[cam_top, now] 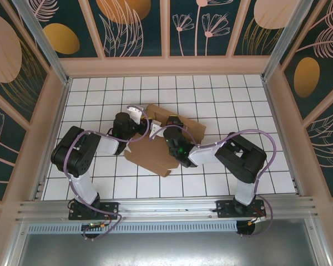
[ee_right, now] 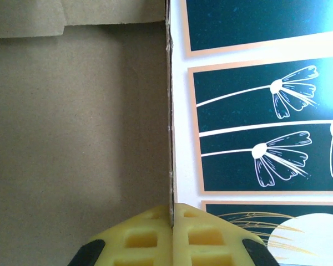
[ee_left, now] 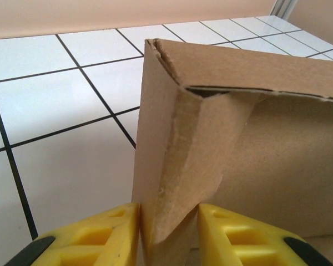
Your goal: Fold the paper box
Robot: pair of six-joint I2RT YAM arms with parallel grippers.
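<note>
The paper box (cam_top: 150,156) is a brown cardboard sheet, partly folded, lying mid-table between both arms. My left gripper (cam_top: 137,123) is at its left side. In the left wrist view the yellow fingers (ee_left: 105,235) straddle an upright folded corner of the paper box (ee_left: 255,144); the left gripper (ee_left: 167,233) is closing but not yet shut on it. My right gripper (cam_top: 169,123) is over the box's far middle. In the right wrist view the right gripper (ee_right: 172,219) is shut on the thin edge of a raised panel of the paper box (ee_right: 77,122), seen edge-on.
The white tiled table (cam_top: 238,105) is walled by dark panels with floral prints (cam_top: 205,27). Bare tiles lie to the right and behind the box. A metal rail (cam_top: 166,208) runs along the near edge by the arm bases.
</note>
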